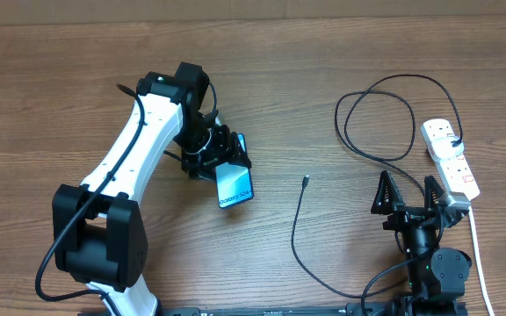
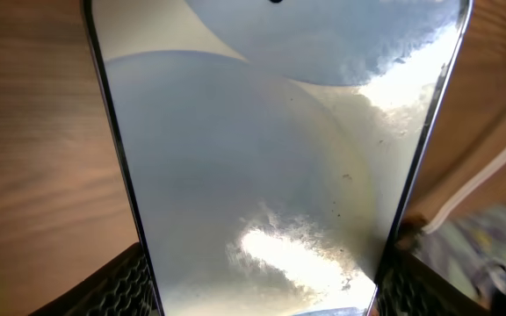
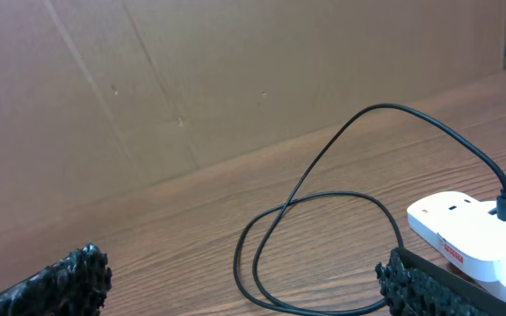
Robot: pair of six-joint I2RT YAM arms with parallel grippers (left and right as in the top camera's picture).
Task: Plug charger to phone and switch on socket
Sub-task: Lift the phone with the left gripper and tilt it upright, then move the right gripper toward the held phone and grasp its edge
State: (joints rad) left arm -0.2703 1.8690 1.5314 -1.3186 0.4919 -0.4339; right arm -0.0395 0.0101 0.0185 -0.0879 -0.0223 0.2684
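My left gripper [image 1: 220, 162] is shut on the phone [image 1: 234, 183], holding it by its two long edges, tilted above the table at centre-left; its blue screen faces up. In the left wrist view the phone [image 2: 271, 158] fills the frame between the two fingers. The charger, a thin black cable [image 1: 380, 118], loops at upper right, is plugged into the white socket strip [image 1: 451, 158] at the right edge, and runs down to its free connector tip [image 1: 306, 182] on the table at centre. My right gripper [image 1: 408, 195] is open and empty beside the strip. The cable loop [image 3: 323, 237] and strip [image 3: 473, 233] also show in the right wrist view.
The strip's thick white cord [image 1: 480, 263] runs down the right edge toward the front. A brown cardboard wall [image 3: 235, 70] stands behind the table.
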